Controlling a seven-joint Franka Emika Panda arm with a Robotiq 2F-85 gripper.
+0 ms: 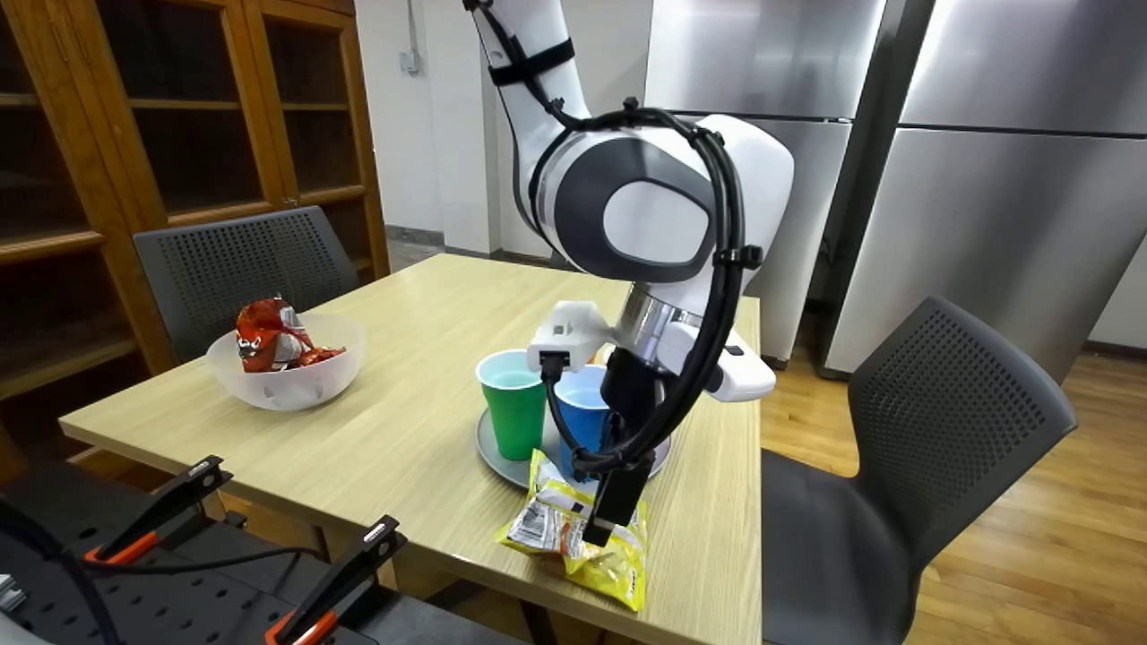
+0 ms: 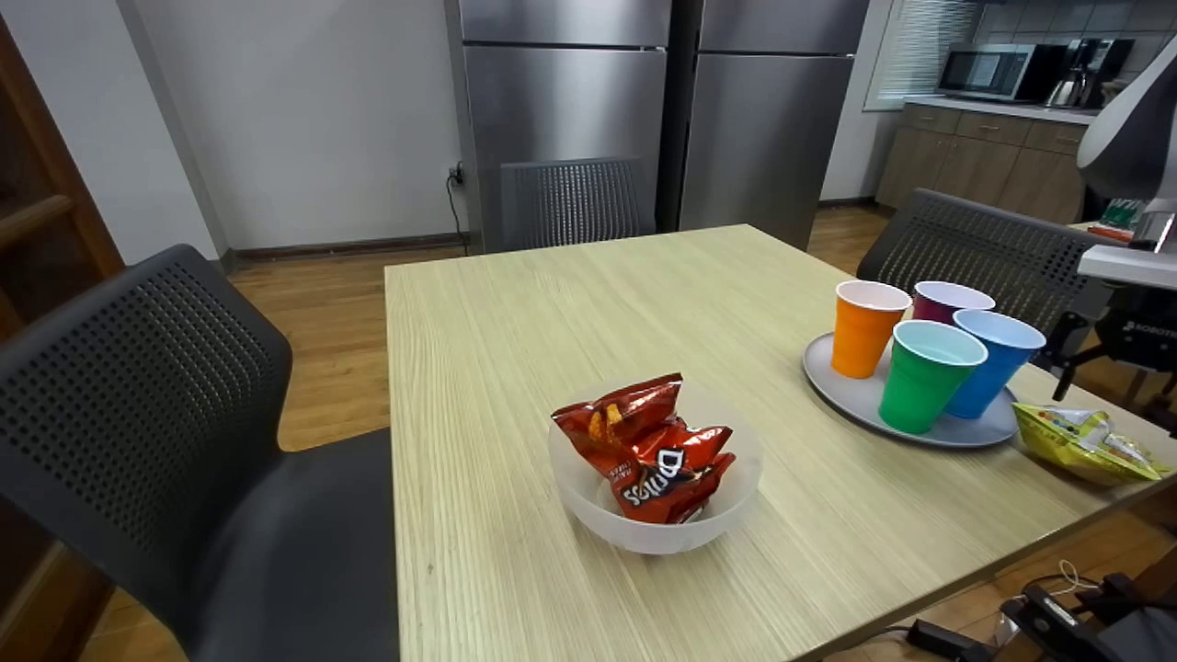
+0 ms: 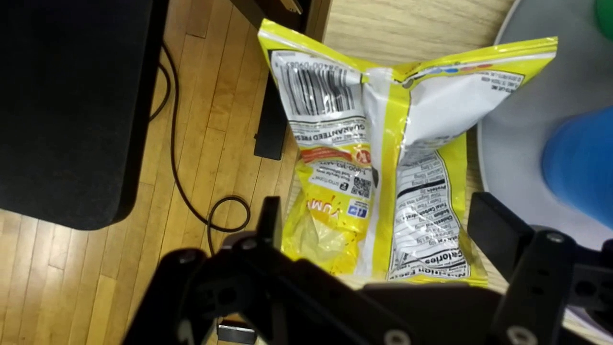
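My gripper point(image 3: 381, 218) stands open over a yellow chip bag point(image 3: 335, 201), its fingers wide apart on either side of the bag's lower end. Nothing is gripped; whether a finger touches the bag I cannot tell. In both exterior views the bag point(image 1: 582, 546) lies near the table edge, beside a grey plate point(image 2: 832, 391). Several cups stand upright on that plate: a green cup point(image 2: 924, 382), a blue cup point(image 2: 993, 368), an orange cup point(image 2: 862, 336) and a purple cup point(image 2: 952, 299). In an exterior view the arm partly hides the blue cup point(image 1: 582, 408).
On the wooden table point(image 2: 598, 322), a frosted white bowl point(image 2: 588, 506) holds a red Doritos bag point(image 2: 662, 460). Dark chairs point(image 1: 941, 421) stand around it. A black bench with clamps point(image 1: 336, 582) lies past the table edge nearest the bag.
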